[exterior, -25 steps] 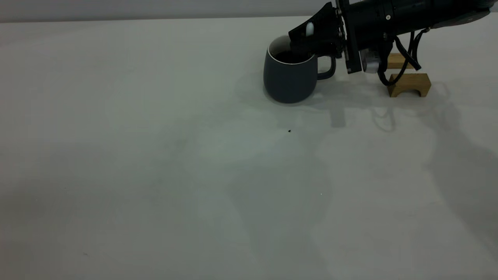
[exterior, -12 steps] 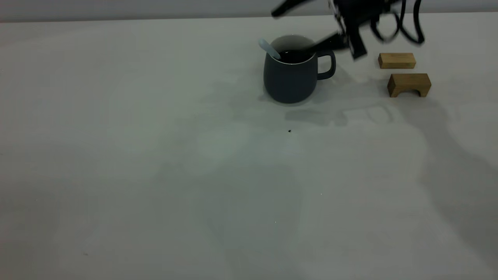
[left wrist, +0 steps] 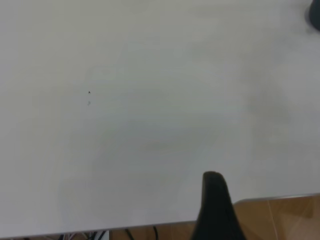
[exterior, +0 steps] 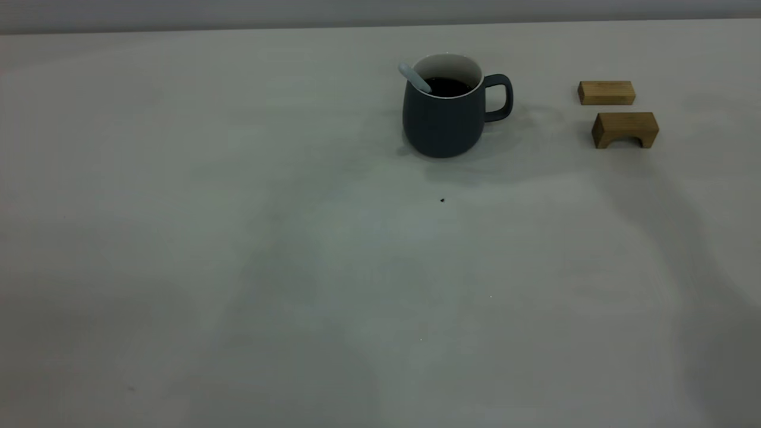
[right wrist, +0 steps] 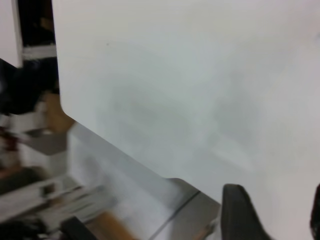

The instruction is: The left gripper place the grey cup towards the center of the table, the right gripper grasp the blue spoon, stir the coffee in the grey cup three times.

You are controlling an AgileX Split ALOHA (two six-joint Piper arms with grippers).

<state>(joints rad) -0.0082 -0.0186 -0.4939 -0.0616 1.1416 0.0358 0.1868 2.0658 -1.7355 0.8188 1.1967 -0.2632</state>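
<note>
Exterior view: we see the blue spoon (exterior: 414,78) leaning at the grey cup's (exterior: 443,122) ten o'clock rim, its bowl in the coffee (exterior: 449,87). Two wooden blocks (exterior: 624,129) sit at three o'clock. We cannot tell either gripper's state.

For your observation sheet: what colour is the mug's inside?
White, seen best in the exterior view of the grey cup.

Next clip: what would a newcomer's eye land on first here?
The grey cup standing alone far back on the table, right of centre, with the blue spoon leaning in its coffee. Then the two wooden blocks to its right. No arm shows in the exterior view.
</note>
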